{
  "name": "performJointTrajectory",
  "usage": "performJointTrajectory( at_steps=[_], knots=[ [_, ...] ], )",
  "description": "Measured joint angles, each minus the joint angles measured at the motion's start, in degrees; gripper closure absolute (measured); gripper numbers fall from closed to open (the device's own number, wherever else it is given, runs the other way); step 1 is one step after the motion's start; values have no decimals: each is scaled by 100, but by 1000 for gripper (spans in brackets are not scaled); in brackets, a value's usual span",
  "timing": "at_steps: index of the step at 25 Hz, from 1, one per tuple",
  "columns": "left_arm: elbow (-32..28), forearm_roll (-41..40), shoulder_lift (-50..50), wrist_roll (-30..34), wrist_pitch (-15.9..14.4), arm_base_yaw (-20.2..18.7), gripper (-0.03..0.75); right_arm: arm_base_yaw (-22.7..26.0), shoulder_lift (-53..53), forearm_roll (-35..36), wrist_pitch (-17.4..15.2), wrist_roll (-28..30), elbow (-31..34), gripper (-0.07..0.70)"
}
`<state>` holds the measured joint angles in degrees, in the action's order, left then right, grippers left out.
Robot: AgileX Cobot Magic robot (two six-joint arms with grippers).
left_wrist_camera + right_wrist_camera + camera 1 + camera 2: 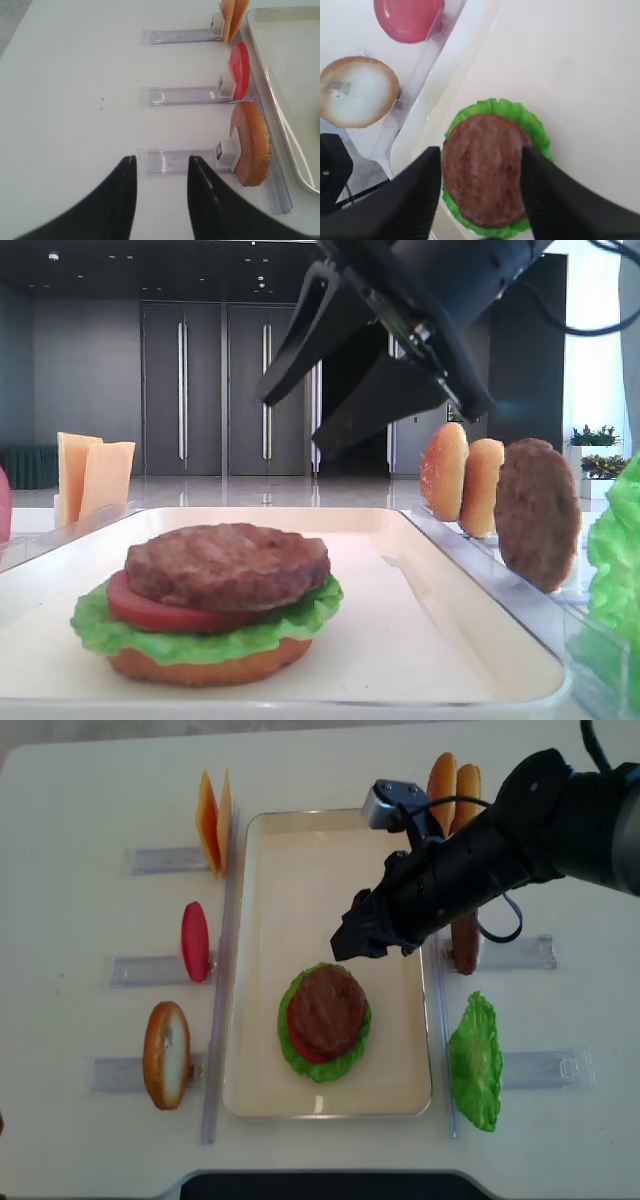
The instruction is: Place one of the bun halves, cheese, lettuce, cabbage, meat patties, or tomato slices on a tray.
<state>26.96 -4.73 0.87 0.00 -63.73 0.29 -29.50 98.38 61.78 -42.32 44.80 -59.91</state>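
Step in hand, judged: release of a patty onto the stack; patty lying flat on the tomato slice, lettuce and bun half, at about six o'clock on the tray.

Left to right in the overhead view: spare bun half at eight o'clock of the tray, tomato slice at nine, cheese at eleven, all upright in clear racks. Left gripper spread, pinching nothing, poised over bare table beside the nearest rack. Right gripper spread wide, jaws up and away from the patty, apparently clear of it, beyond the stack. Right of the tray: two bun halves at one o'clock, second patty at three, loose lettuce leaf at five.

Next move, judged: retreat to the right, then choice of a further ingredient.

Surface: plain white tabletop. Room: dim hall, double doors behind.
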Motion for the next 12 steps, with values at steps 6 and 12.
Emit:
performJointTrajectory(
  at_steps=[6,12],
  knots=[
    [0,0,0,0,0,0,451,0,-895,-1124,238,-766,5,253],
    [0,0,0,0,0,0,451,72,-1792,-3760,-312,-2998,5,253]
  ],
)
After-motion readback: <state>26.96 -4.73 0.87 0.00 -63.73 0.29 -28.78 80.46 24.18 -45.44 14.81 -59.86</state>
